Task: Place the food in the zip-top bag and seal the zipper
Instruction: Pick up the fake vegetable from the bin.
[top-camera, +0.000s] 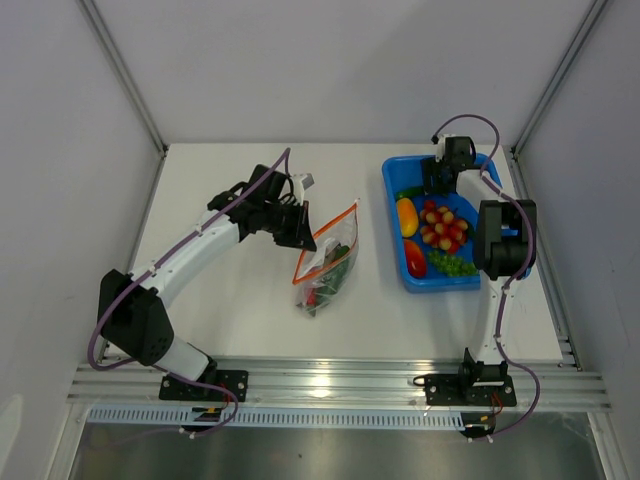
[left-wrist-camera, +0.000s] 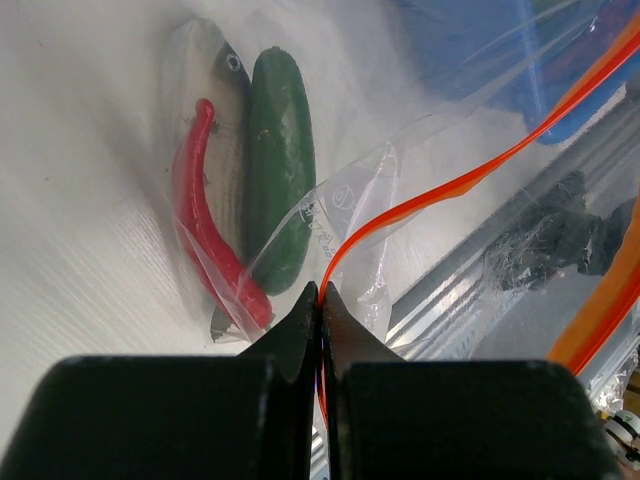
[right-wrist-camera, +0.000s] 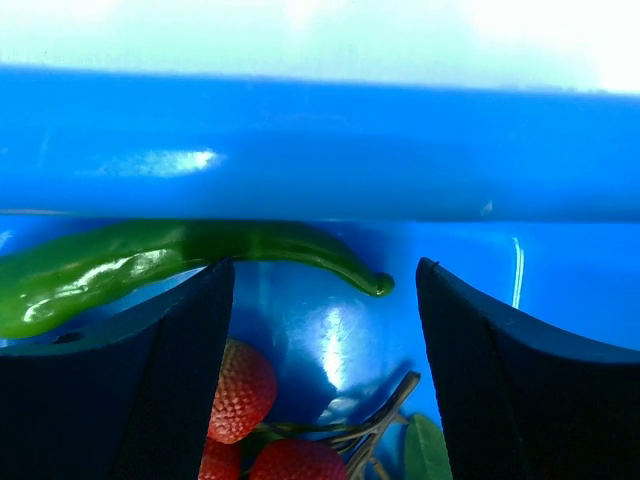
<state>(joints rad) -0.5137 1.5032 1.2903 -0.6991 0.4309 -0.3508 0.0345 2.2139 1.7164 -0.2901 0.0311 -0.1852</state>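
The clear zip-top bag lies mid-table with its orange-red zipper along the mouth. My left gripper is shut on the zipper strip and holds the mouth edge up. Inside the bag lie a green cucumber, a red chilli and a grey fish. My right gripper is open, low inside the blue tub, its fingers either side of a green chilli's tip. A mango, red pepper, lychees and grapes lie in the tub.
Red lychees on a stem lie under my right gripper. The tub's far wall stands close in front of it. An aluminium rail runs along the table's near edge. Walls enclose the table on three sides.
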